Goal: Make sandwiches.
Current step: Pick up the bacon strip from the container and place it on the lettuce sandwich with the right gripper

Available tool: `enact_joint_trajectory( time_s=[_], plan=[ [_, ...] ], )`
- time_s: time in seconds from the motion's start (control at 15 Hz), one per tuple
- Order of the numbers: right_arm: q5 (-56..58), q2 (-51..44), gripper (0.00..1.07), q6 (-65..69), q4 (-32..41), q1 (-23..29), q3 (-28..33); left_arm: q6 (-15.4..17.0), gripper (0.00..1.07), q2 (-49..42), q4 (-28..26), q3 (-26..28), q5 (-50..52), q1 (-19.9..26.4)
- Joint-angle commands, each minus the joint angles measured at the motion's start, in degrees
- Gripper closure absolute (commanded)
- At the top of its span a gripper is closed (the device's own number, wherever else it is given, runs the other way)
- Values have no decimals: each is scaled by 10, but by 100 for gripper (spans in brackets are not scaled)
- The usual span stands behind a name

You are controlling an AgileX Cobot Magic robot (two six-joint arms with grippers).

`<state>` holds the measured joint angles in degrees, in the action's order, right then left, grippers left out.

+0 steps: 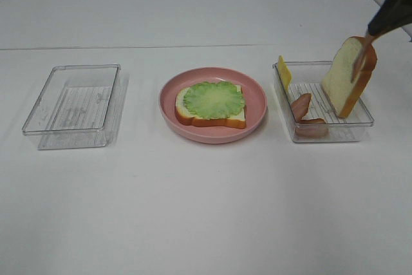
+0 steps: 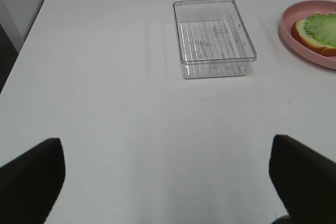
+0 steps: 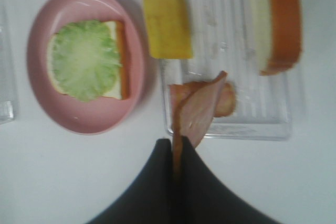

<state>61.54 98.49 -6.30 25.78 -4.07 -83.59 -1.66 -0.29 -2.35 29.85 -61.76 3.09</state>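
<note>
Bread slice [image 1: 193, 111] under lettuce leaf [image 1: 214, 100], flat on pink plate [image 1: 257, 94] mid-table. Bacon strip [image 3: 202, 108] pinched in clenched right gripper [image 3: 177, 148], hanging over right tray [image 1: 335, 136] (second bread slice [image 1: 344, 78] leaning inside, cheese square [image 1: 284, 71] propped at its rim, more bacon [image 1: 300, 105] lying there). Left gripper [image 2: 165, 148] spread wide, empty, short of left tray [image 2: 218, 69].

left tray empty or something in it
Empty: the left clear tray shows only its bare ribbed floor, high and left wrist views alike.
</note>
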Motion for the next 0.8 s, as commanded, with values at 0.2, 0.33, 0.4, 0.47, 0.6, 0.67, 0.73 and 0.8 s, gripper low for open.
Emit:
enact_joint_trajectory(
  time_s=[0.2, 0.33, 0.4, 0.47, 0.6, 0.67, 0.73, 0.8],
  plan=[
    [-78, 21, 107, -16, 41, 111, -1, 3, 9, -14, 0, -1, 2, -3],
    [-160, 67, 107, -16, 83, 183, -13, 3, 9, -14, 0, -1, 2, -3],
    [-164, 81, 107, -18, 89, 194, -22, 3, 9, -14, 0, -1, 2, -3],
    [-165, 106, 107, -26, 99, 211, -46, 3, 9, -14, 0, -1, 2, -3],
    [-158, 174, 107, -27, 111, 242, -107, 3, 9, -14, 0, -1, 2, -3],
    [-156, 188, 107, -26, 112, 248, -120, 3, 9, -14, 0, -1, 2, -3],
    [-151, 213, 107, -26, 112, 257, -148, 3, 9, -14, 0, -1, 2, -3],
    [-142, 247, 107, -25, 115, 266, -182, 3, 9, -14, 0, -1, 2, -3]
  ],
)
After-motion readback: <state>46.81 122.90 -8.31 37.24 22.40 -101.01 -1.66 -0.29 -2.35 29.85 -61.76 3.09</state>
